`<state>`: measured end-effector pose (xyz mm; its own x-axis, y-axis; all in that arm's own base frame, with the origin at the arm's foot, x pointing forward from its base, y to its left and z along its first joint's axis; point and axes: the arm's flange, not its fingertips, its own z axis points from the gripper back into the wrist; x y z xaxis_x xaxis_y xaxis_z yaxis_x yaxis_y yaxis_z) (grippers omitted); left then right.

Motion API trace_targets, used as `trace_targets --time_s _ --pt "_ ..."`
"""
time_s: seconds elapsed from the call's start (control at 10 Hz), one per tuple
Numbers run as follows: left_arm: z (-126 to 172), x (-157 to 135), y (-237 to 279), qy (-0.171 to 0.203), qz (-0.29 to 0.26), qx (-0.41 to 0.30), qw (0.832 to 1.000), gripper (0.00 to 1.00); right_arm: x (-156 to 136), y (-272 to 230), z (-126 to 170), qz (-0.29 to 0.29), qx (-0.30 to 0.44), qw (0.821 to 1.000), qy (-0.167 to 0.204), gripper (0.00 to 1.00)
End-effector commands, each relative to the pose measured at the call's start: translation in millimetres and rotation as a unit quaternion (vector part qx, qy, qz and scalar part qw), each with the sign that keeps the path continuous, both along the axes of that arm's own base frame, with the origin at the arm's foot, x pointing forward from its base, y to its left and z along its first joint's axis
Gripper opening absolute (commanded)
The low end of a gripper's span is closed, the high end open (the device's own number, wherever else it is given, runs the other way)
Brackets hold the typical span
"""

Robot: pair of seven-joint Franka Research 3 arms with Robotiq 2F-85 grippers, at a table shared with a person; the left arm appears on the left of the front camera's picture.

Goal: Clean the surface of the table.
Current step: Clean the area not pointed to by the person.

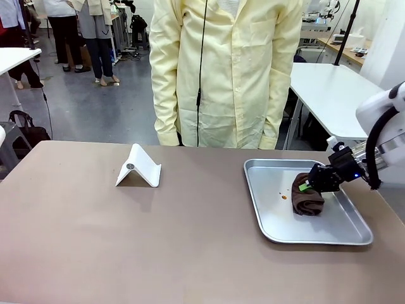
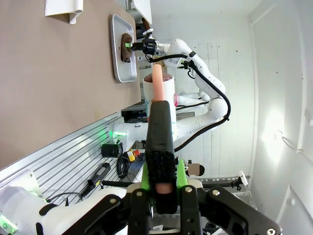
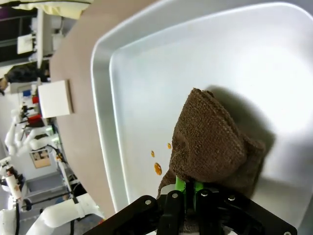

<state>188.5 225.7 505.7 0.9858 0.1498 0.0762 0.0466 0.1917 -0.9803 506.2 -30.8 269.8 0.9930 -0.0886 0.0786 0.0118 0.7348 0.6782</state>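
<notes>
My right claw (image 1: 308,185), clamped on a brown cloth (image 1: 308,201), sits in the tray (image 1: 272,218) by the counter's (image 1: 126,240) right edge; bare counter lies leftward. My left claw (image 2: 163,176) grips a black tool (image 2: 161,122).

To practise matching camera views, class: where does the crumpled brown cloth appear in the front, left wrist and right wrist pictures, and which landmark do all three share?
Front view: brown cloth, right of centre, lying in the steel tray.
Left wrist view: cloth, small, near the top, left of centre, in the tray.
Right wrist view: cloth, large, lower centre-right, on the tray.
Shared landmark: the steel tray.
</notes>
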Motion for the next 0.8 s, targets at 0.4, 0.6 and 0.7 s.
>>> trace_targets --time_s 0.4,0.6,0.7 --pt "4 -2 -1 0.005 0.001 -0.004 1.000 0.22 3 32 -34 0.044 0.100 0.994 -0.018 0.07" --pt "4 -2 -1 0.005 0.001 -0.004 1.000 0.22 -1 50 -43 0.071 0.103 0.992 -0.013 0.07" --pt "4 -2 -1 0.005 0.001 -0.004 1.000 0.22 -3 60 -46 0.088 0.104 0.991 -0.015 0.07"
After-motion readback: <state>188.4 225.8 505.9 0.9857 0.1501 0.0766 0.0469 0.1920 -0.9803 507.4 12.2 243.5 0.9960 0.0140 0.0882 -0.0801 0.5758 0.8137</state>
